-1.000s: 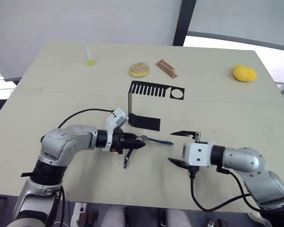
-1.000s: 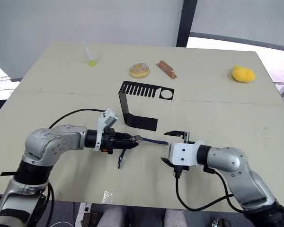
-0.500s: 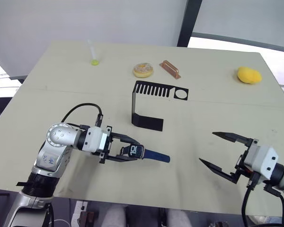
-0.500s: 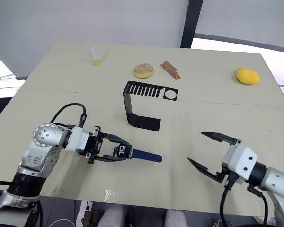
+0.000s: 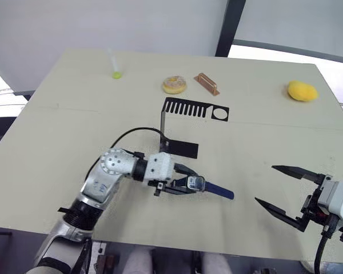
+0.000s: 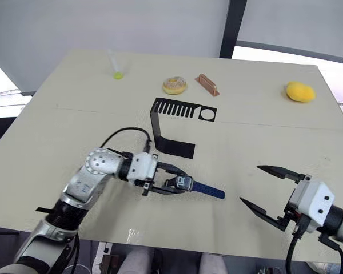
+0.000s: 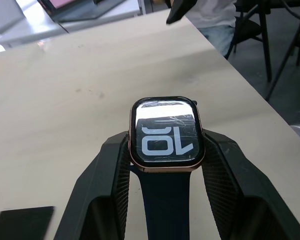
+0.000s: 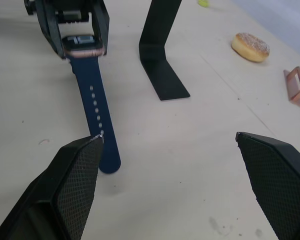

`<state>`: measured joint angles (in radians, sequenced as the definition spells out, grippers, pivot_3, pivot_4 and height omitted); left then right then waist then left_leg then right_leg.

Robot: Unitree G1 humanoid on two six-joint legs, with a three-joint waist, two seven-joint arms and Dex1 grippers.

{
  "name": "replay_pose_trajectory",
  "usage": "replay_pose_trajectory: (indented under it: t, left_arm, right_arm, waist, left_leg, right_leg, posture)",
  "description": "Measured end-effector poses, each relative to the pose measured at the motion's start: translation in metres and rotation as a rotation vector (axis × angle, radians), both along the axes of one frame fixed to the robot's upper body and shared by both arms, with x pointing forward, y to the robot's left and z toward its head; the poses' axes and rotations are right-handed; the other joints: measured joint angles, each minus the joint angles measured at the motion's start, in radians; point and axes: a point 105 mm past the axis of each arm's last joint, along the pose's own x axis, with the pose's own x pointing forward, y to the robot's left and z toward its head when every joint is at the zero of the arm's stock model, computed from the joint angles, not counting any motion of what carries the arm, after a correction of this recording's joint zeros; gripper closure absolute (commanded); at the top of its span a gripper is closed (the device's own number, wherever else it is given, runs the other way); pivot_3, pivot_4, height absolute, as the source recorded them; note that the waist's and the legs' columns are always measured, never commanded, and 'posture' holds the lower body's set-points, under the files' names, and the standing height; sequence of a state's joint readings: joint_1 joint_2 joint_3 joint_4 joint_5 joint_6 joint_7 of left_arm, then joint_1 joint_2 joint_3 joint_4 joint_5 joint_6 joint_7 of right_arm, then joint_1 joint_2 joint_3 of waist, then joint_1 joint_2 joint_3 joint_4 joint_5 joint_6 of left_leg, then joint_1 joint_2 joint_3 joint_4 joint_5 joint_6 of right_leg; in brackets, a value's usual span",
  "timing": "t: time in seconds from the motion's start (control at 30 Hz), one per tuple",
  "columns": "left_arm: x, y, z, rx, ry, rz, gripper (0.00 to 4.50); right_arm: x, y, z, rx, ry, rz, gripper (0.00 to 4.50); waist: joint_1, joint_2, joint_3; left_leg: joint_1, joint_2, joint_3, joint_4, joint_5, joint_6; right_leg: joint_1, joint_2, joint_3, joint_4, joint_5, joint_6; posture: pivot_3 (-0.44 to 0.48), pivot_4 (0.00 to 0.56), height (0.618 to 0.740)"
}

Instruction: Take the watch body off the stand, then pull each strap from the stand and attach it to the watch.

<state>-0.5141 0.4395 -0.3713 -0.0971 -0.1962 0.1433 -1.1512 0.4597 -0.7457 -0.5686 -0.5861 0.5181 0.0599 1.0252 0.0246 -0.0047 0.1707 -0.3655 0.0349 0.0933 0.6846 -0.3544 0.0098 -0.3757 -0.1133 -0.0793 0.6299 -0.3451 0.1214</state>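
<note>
My left gripper (image 5: 190, 184) has its jaws pinching the watch body (image 5: 195, 182) by its two sides, low over the desk (image 5: 74, 114) at about 6 o'clock from the stand (image 5: 180, 128). In the left wrist view the black screen faces up with white digits, framed by a rose-gold rim. One navy strap (image 5: 219, 190) is attached to the case and sticks out above the desk toward 4 o'clock, its row of holes plain in the right wrist view; I cannot make out a second strap for sure. The stand sits upright and bare in the middle of the desk. My right gripper (image 5: 286, 191) hangs with jaws spread wide and holding nothing, well apart at 3 o'clock from the watch. Beyond the stand lie a doughnut (image 5: 174, 85), a copper bar (image 5: 206, 83) and a yellow lump (image 5: 302, 90).
</note>
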Motion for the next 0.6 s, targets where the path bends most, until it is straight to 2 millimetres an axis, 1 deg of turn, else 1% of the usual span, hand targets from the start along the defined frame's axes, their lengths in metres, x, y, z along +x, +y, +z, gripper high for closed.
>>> replay_pose_trajectory:
  t: [0.1,0.27,0.33,0.4,0.47,0.5,0.53,0.6]
  left_arm:
    - [0.003,-0.005,-0.016,0.063,-0.008,0.019,2.91]
    - [0.012,0.007,-0.038,0.170,-0.030,0.079,2.91]
    - [0.016,0.011,-0.042,0.189,-0.026,0.105,2.91]
    - [0.016,0.009,-0.041,0.177,-0.022,0.109,2.91]
    - [0.017,0.006,-0.038,0.144,0.014,0.122,1.87]
    - [0.017,0.005,-0.036,0.112,0.031,0.135,1.50]
    - [0.016,0.004,-0.033,0.084,0.043,0.140,1.02]
    - [0.012,0.010,-0.022,0.009,0.043,0.138,0.03]
  right_arm:
    - [-0.004,-0.002,-0.005,0.005,0.038,-0.002,0.01]
    - [-0.009,-0.001,-0.010,0.001,0.077,0.012,0.01]
    - [-0.009,0.000,-0.011,0.001,0.080,0.015,0.01]
    - [-0.009,0.002,-0.012,0.001,0.085,0.027,0.01]
    - [-0.008,0.004,-0.012,-0.003,0.085,0.041,0.00]
    - [-0.007,0.005,-0.011,-0.003,0.081,0.046,0.00]
    - [-0.006,0.005,-0.011,-0.005,0.081,0.051,0.00]
    - [-0.004,0.005,-0.011,-0.016,0.088,0.070,0.00]
  waist:
    - [0.000,0.000,0.000]
    - [0.001,0.000,0.000]
    - [0.001,0.000,0.000]
    - [0.002,0.000,0.000]
    - [0.003,0.000,0.000]
    - [0.002,0.000,0.000]
    - [0.002,0.000,0.000]
    - [-0.003,0.000,0.000]
  left_leg:
    - [0.001,0.000,0.001,0.000,0.000,0.000]
    - [0.001,0.000,0.001,0.000,0.000,0.000]
    - [0.001,0.000,0.001,0.000,0.000,0.000]
    - [0.001,0.000,0.000,0.000,0.000,0.000]
    - [0.000,0.000,0.000,0.000,0.000,0.000]
    - [0.000,0.000,0.000,0.000,0.000,0.000]
    - [0.000,0.000,0.000,0.000,0.000,0.000]
    - [0.000,0.002,0.000,0.000,0.000,0.000]
  right_leg:
    - [0.000,0.000,0.001,0.000,0.000,0.000]
    - [0.000,0.000,0.001,0.000,0.000,0.000]
    - [0.000,-0.001,0.001,0.000,0.000,0.000]
    - [0.000,-0.001,0.001,0.000,0.000,0.000]
    - [0.000,-0.001,0.001,0.000,0.000,0.000]
    - [0.000,-0.001,0.000,0.000,0.000,0.000]
    - [0.000,-0.001,0.000,0.000,0.000,0.000]
    - [0.000,-0.001,0.000,0.000,0.000,0.000]
  posture:
    - [0.000,0.150,0.740]
    - [0.000,0.150,0.740]
    - [0.000,0.150,0.740]
    - [0.000,0.150,0.740]
    - [0.000,0.150,0.740]
    - [0.000,0.150,0.740]
    - [0.000,0.150,0.740]
    - [0.000,0.150,0.740]
